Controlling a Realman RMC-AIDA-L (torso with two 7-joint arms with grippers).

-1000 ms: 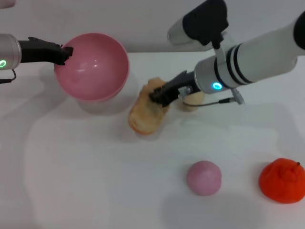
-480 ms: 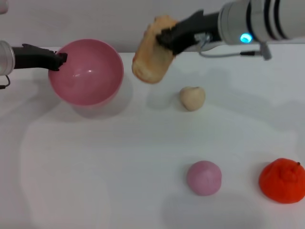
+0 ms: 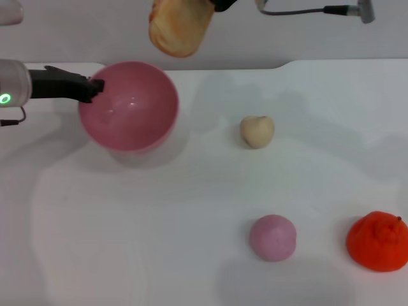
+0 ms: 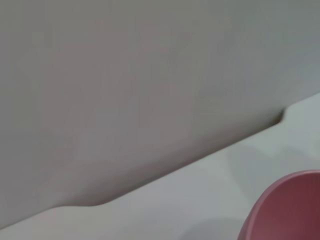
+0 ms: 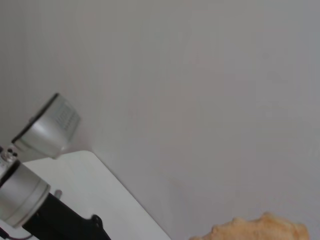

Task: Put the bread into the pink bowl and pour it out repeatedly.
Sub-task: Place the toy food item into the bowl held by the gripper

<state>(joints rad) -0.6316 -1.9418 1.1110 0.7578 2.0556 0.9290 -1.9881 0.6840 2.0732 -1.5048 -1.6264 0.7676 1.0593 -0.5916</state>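
Left gripper (image 3: 95,86) clamps the rim of the deep glossy pink plastic bowl (image 3: 131,108), steadying it as target. The elongated golden-brown toy bread (image 3: 178,25) hangs above the bowl, evidently for dropping in; the right gripper's fingers are out of frame, closed on the bread.

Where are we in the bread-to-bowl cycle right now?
Done: the bread is off the table, lifted high by the right gripper, which is mostly out of the head view. In hand: it hangs above and slightly behind the pink bowl, which the left gripper holds by the rim; the bowl looks empty. Left: drop the bread in, then pour it out.
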